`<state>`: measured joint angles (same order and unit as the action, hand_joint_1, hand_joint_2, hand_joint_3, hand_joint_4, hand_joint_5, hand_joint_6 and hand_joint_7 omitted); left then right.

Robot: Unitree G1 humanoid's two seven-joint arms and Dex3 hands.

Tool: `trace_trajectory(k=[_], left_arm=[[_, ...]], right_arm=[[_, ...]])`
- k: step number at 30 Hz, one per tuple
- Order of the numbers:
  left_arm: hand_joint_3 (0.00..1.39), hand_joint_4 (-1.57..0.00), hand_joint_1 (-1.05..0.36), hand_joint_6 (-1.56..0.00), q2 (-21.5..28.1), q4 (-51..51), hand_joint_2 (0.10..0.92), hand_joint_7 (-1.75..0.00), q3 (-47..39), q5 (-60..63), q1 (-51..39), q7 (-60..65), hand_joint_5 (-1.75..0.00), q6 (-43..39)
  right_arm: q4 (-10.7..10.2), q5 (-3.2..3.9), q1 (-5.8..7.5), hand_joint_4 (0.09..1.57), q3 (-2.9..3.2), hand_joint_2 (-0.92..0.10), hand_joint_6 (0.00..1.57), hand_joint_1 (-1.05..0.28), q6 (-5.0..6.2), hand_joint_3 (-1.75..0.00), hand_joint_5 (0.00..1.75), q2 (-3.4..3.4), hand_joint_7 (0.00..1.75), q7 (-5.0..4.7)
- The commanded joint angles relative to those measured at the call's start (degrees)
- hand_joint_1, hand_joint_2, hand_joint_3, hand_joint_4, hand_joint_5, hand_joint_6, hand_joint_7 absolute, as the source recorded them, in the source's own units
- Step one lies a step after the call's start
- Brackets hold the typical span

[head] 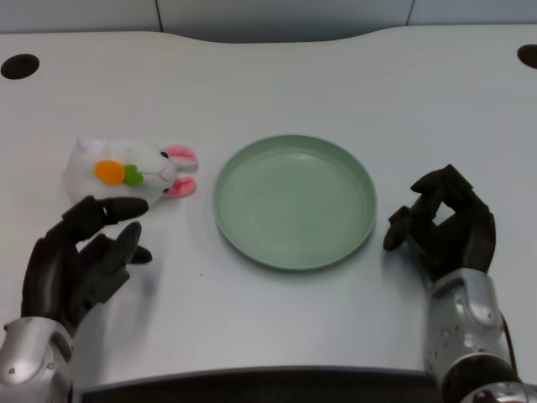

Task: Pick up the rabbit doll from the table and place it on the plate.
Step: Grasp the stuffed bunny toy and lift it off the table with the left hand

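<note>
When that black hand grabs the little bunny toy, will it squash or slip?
The rabbit doll looks fluffy and plush, so it will probably squash a little and feel light. Its fuzzy surface should resist slipping. Lying on its side, it seems unlikely to roll.

Rabbit (pixel 126 170): white plush, pink ears, orange and green patch on its side. Plate (pixel 294 201): plain pale green, no pattern. Table (pixel 277 84): white, with black round holes at the far corners. Left hand (pixel 80 256): black; forearm silver.
</note>
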<state>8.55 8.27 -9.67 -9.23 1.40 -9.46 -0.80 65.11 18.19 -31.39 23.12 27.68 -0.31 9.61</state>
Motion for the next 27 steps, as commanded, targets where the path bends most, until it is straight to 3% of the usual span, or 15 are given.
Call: trace_trajectory(k=[1,4,7,11,16,18,21,24,27], left_arm=[[0.39,-0.51,-0.40,-0.52,1.27,-1.87,0.921,-1.06,0.44,1.97,-0.45,-0.75,-1.59,-5.67],[0.40,-0.48,-0.41,-0.50,3.44,-2.64,0.921,-1.06,0.90,3.38,0.78,-2.55,-1.56,-9.52],[0.36,-0.44,-0.41,-0.49,5.98,-1.41,0.921,-1.05,1.10,5.73,2.87,-3.19,-1.52,-12.47],[0.25,-0.43,-0.41,-0.47,11.93,-0.45,0.921,-0.96,3.11,14.66,5.96,-2.40,-1.41,-14.66],[0.10,-0.41,-0.39,-0.48,18.11,0.00,0.921,-0.65,5.61,24.02,9.96,-1.65,-1.12,-15.10],[0.09,-0.35,-0.43,-0.47,21.01,0.56,0.921,-0.51,6.93,28.14,12.22,-1.98,-1.06,-13.86],[0.10,-0.33,-0.52,-0.47,25.37,1.44,0.921,-0.30,9.32,35.52,15.35,-1.28,-0.91,-12.96],[0.05,-0.34,-0.60,-0.49,28.45,2.48,0.921,-0.14,11.30,40.88,18.13,-0.66,-0.67,-12.72],[0.05,-0.29,-0.67,-0.47,30.16,2.73,0.921,-0.08,12.65,43.27,20.39,-1.91,-0.58,-11.52]], right_arm=[[-0.28,0.20,0.50,1.56,0.09,-0.28,1.08,-1.05,0.16,-1.57,1.44,0.28,1.75,-0.03],[-0.17,0.43,0.36,1.56,0.26,-0.26,1.08,-1.05,-0.55,-1.55,1.43,0.26,1.75,-0.33],[-0.23,0.10,0.38,1.57,0.03,-0.27,1.08,-1.05,-0.43,-1.55,1.44,0.30,1.75,-0.84],[-0.36,-0.05,0.51,1.57,-0.24,-0.28,1.09,-1.05,-0.37,-1.56,1.44,0.33,1.75,-0.66],[-0.88,0.18,0.83,1.55,-0.32,-0.26,1.09,-1.05,-0.02,-1.58,1.45,0.72,1.75,-0.34],[-1.06,0.43,0.88,1.55,-0.22,-0.26,1.09,-1.05,-0.05,-1.57,1.45,0.87,1.75,0.08],[-1.32,0.21,0.97,1.56,-0.36,-0.27,1.10,-1.05,-0.01,-1.55,1.44,1.03,1.74,-0.37],[-1.34,0.33,0.99,1.57,-0.30,-0.29,1.10,-1.05,-0.11,-1.54,1.43,1.07,1.73,-0.09],[-1.49,0.59,0.97,1.57,-0.15,-0.28,1.10,-1.05,-0.37,-1.54,1.42,1.19,1.72,0.01]])
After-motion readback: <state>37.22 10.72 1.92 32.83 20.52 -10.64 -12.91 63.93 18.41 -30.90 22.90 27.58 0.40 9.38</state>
